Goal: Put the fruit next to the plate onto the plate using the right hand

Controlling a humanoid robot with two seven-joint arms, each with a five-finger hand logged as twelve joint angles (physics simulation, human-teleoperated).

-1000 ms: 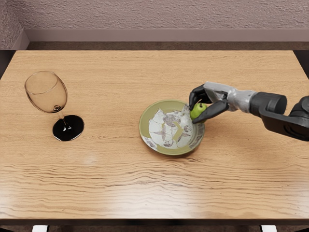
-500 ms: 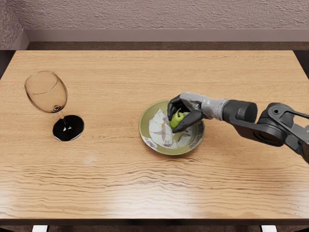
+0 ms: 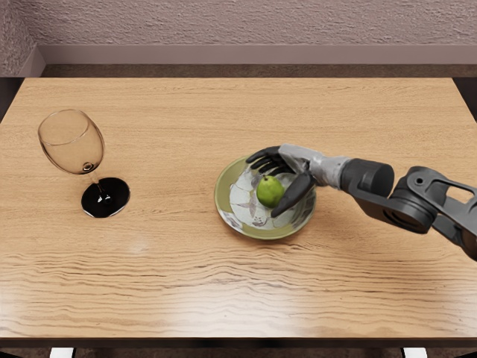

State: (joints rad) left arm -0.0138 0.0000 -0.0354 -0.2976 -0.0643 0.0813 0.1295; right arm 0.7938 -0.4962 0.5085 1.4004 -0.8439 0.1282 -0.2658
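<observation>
Green fruit [image 3: 270,191] inside plate [image 3: 220,200] rim

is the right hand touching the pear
Cannot tell: in the head view the right hand is open around the pear, thumb beside its edge, no plain gap.

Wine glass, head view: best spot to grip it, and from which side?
Likely the lower half of the bowl, with the fingers wrapped around it from the side, approaching from the picture's right. The wine glass stands upright on its dark base. Its stem is thin and gives five fingers poor purchase, while the bowl is round and wide.
</observation>
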